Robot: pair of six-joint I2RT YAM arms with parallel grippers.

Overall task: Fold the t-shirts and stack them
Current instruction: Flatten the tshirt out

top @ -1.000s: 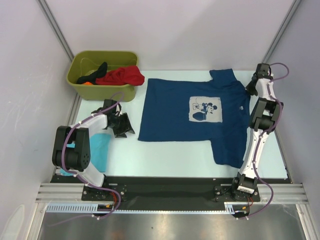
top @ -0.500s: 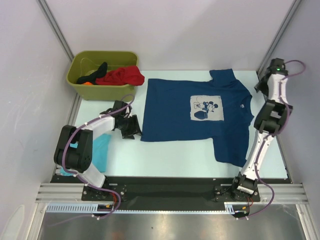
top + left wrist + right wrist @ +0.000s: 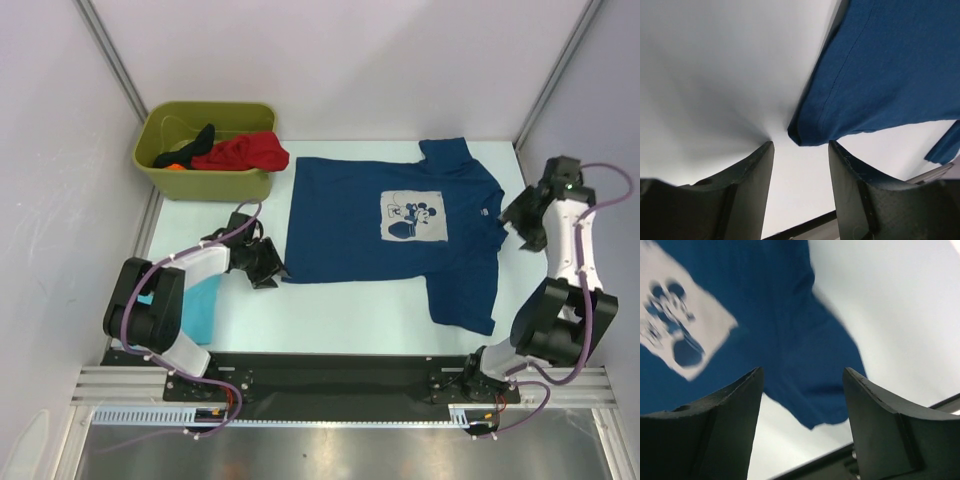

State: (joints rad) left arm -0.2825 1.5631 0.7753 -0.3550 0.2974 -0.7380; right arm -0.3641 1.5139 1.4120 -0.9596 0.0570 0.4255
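The navy t-shirt [image 3: 390, 225] with its grey-white cartoon print lies spread flat in the middle of the table, hem to the left and collar to the right. My left gripper [image 3: 270, 265] sits low at the hem's near corner. In the left wrist view that gripper [image 3: 801, 144] is open, with the corner of the navy shirt [image 3: 805, 134] just ahead of the gap. My right gripper [image 3: 515, 222] hovers beside the collar. The right wrist view shows it [image 3: 803, 371] open and empty above the navy shirt [image 3: 765, 305]. A turquoise t-shirt [image 3: 200, 305] lies partly under the left arm.
An olive-green bin [image 3: 165, 168] stands at the back left and holds a red tee [image 3: 245, 152] and a black one [image 3: 195, 140]. White walls close in the left, back and right sides. A black rail [image 3: 330, 370] runs along the near edge.
My right gripper has opened, let go of the shirt's far sleeve area and swung nearer, beside the collar. My left gripper has slid right, up to the hem corner.
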